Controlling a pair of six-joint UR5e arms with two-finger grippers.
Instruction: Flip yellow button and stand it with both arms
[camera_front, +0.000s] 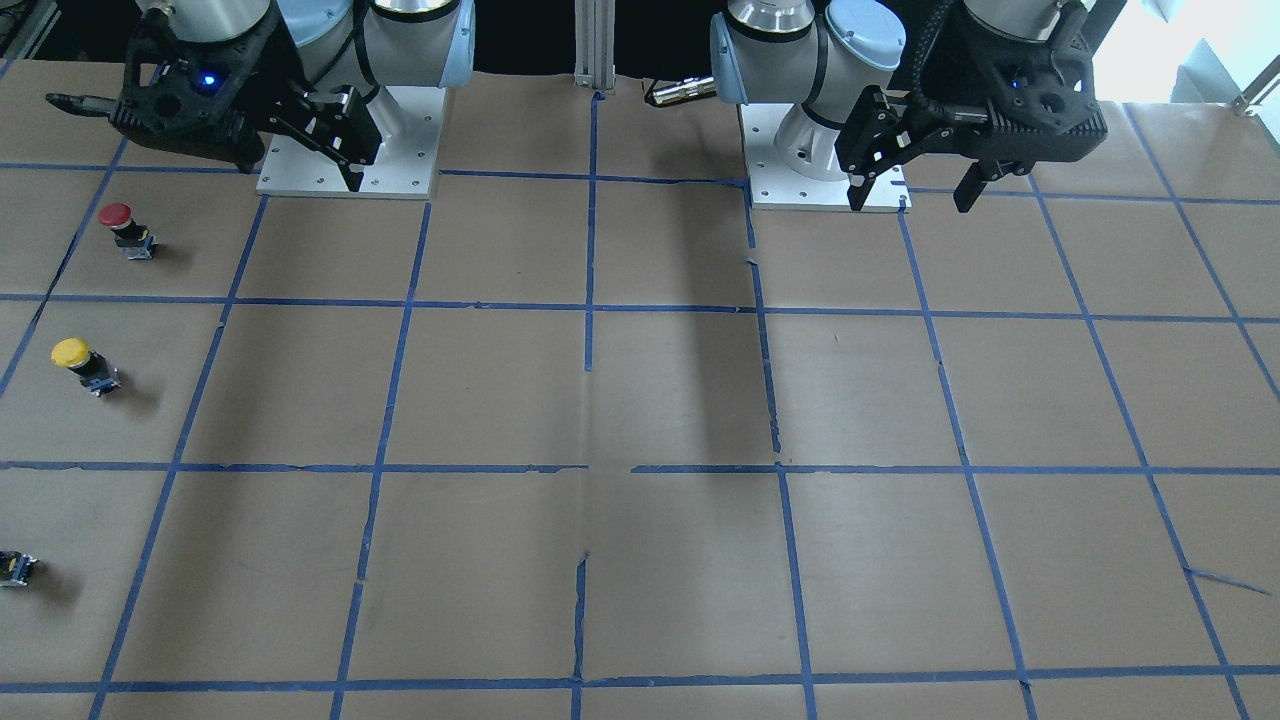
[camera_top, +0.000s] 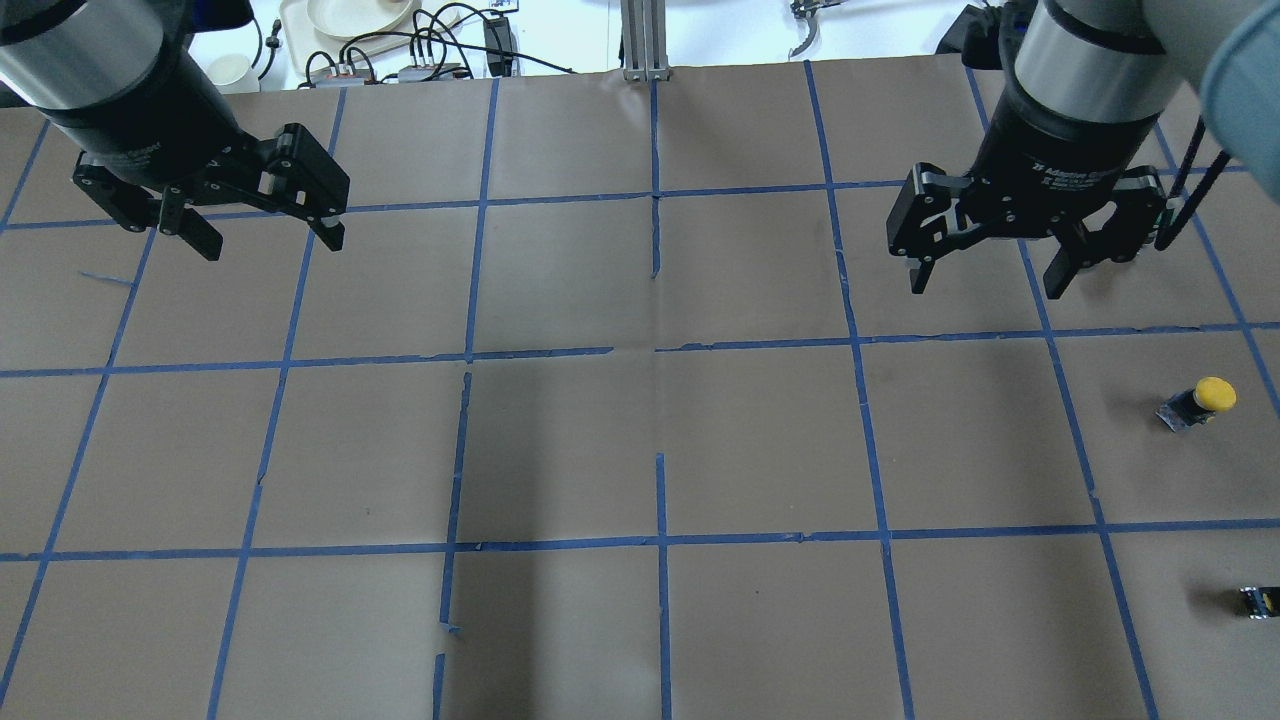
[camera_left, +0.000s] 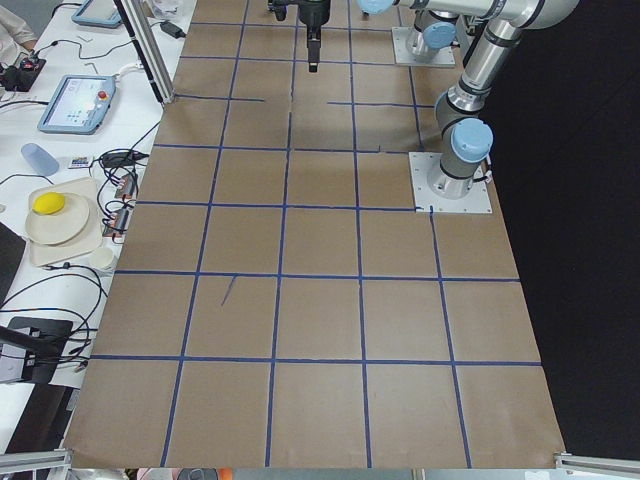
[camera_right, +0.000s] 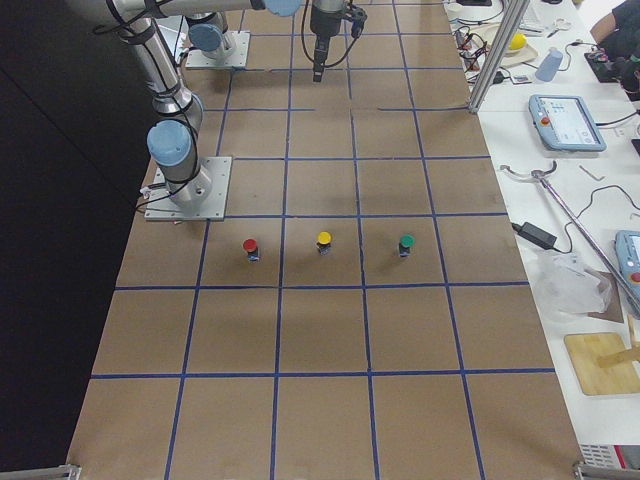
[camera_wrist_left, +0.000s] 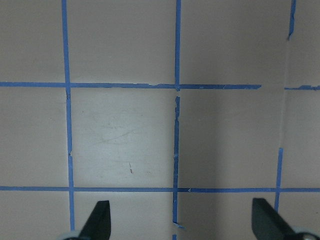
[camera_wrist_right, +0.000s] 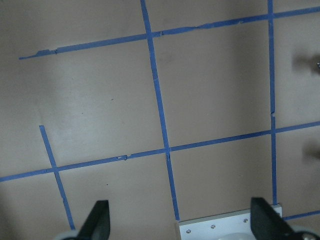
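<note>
The yellow button (camera_front: 82, 364) stands on the brown paper with its cap up, far out on my right side. It also shows in the overhead view (camera_top: 1200, 400) and in the exterior right view (camera_right: 323, 242). My right gripper (camera_top: 988, 287) (camera_front: 300, 175) hangs open and empty above the table, back from the button toward my base. My left gripper (camera_top: 270, 242) (camera_front: 912, 205) hangs open and empty on the other side of the table. Both wrist views show spread fingertips (camera_wrist_left: 97, 217) (camera_wrist_right: 97, 217) over taped paper, the right one also a white base plate and a sliver of a button at its edge.
A red-capped button (camera_front: 122, 228) (camera_right: 250, 246) stands beside the yellow one, nearer my base. A green-capped button (camera_right: 405, 243) stands on the yellow one's other side. The arm base plates (camera_front: 350, 170) (camera_front: 830, 185) sit at the table's robot side. Cables and dishes (camera_top: 350, 20) lie beyond the far edge.
</note>
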